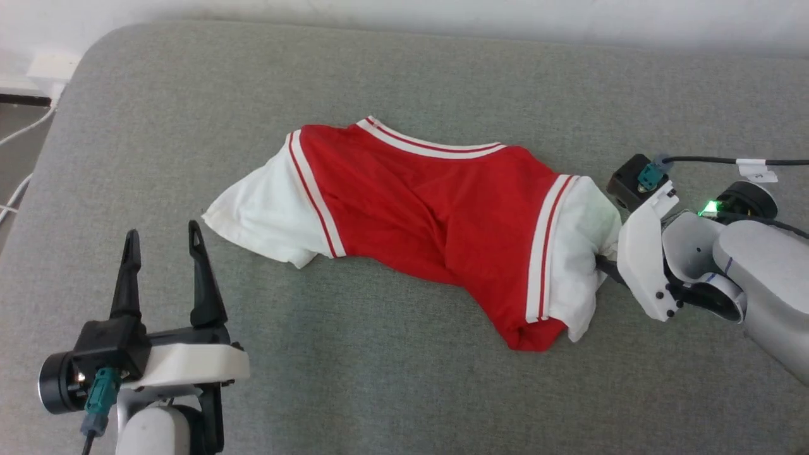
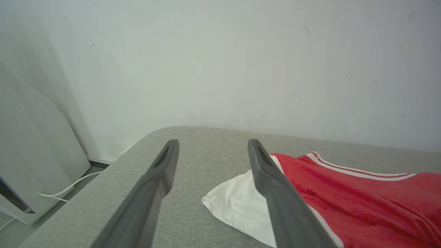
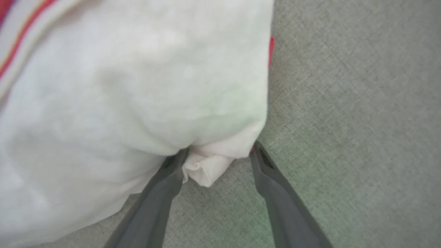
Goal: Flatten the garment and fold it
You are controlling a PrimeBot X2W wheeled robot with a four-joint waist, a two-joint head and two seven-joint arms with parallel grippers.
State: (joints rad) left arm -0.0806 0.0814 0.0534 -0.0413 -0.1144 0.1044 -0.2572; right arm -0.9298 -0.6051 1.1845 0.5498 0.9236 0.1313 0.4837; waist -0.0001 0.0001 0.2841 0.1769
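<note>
The garment (image 1: 436, 221) lies rumpled across the middle of the grey cushion (image 1: 379, 88). Its red body faces up, its striped collar trim points toward the wall (image 2: 241, 62), and a white sleeve sits at each end. By the right wrist, a small white tag (image 1: 752, 169) is clipped on the black cable (image 1: 701, 160); it carries a dark mark (too small to read). A green light (image 1: 711, 207) glows just below it.

The left gripper (image 1: 163, 230) is held over bare cushion near the sleeve on the robot's left, apart from the cloth. Its two fingers are spread wide with nothing between them. In the left wrist view that sleeve's corner lies just past one finger.

The right gripper (image 3: 218, 151) is down at the other sleeve. Its fingers stand well apart rather than clamped, with a bunched fold of the white hem between them. One finger presses the cloth and the other's tip meets its edge. In the head view the fingertips are tucked under the sleeve.
</note>
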